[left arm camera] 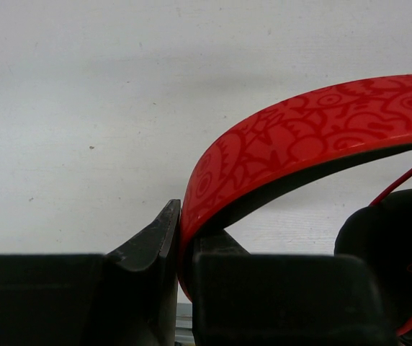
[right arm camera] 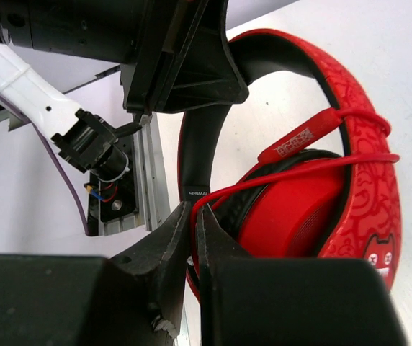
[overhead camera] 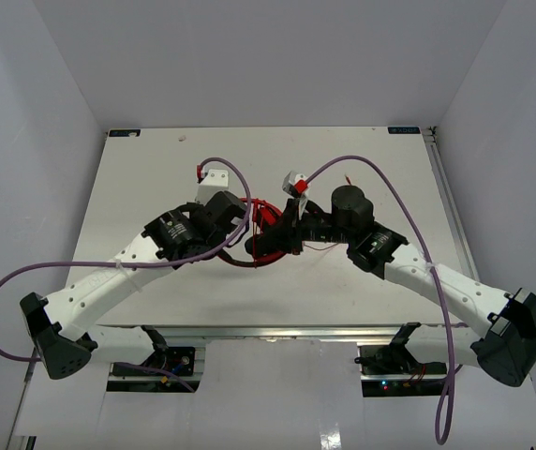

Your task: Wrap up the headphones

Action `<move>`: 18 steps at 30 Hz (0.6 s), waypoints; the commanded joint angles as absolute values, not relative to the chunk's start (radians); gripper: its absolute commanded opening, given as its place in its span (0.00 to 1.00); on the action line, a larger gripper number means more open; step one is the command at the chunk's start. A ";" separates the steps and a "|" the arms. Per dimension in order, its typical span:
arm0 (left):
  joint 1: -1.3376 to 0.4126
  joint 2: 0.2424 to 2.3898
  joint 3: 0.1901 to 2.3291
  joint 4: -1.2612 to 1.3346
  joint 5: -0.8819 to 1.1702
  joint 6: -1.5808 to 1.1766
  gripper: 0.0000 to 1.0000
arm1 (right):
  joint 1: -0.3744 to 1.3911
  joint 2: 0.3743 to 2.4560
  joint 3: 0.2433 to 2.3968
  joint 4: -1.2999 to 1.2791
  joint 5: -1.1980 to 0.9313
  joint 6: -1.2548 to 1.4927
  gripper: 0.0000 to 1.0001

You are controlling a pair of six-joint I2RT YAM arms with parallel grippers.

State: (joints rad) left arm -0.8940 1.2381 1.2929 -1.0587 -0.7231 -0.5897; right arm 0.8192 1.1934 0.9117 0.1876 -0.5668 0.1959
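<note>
We see the headphones [overhead camera: 266,220] near the middle of the table [overhead camera: 362,291], between the two arms. The left end effector [left arm camera: 184,227] is clenched on the red patterned headband [left arm camera: 299,137], which stands on edge between its two black fingers. The right end effector [right arm camera: 194,216] has its fingers almost together, and the thin red cable [right arm camera: 299,173] enters the narrow gap between them, so it is grasping the cable. From there the cable runs across the red earcup [right arm camera: 292,216] and passes over the outer edge of the headband
</note>
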 commanded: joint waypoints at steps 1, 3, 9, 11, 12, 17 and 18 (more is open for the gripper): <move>-0.884 1.206 1.391 -1.013 -0.776 -0.691 0.00 | 0.838 1.180 0.886 0.259 -0.660 0.226 0.14; -0.884 1.203 1.406 -1.017 -0.773 -0.704 0.00 | 0.839 1.171 0.871 0.273 -0.660 0.231 0.13; -0.885 1.204 1.443 -1.038 -0.770 -0.736 0.00 | 0.847 1.140 0.842 0.290 -0.640 0.238 0.12; -0.884 1.202 1.445 -1.040 -0.769 -0.747 0.00 | 0.850 1.129 0.833 0.292 -0.626 0.241 0.11; -0.885 1.199 1.445 -1.039 -0.769 -0.752 0.00 | 0.852 1.121 0.825 0.297 -0.620 0.243 0.11; -0.884 1.187 1.435 -1.029 -0.774 -0.772 0.00 | 0.876 1.089 0.799 0.318 -0.580 0.255 0.08; -0.884 1.189 1.430 -1.023 -0.770 -0.770 0.00 | 0.882 1.089 0.803 0.319 -0.574 0.256 0.08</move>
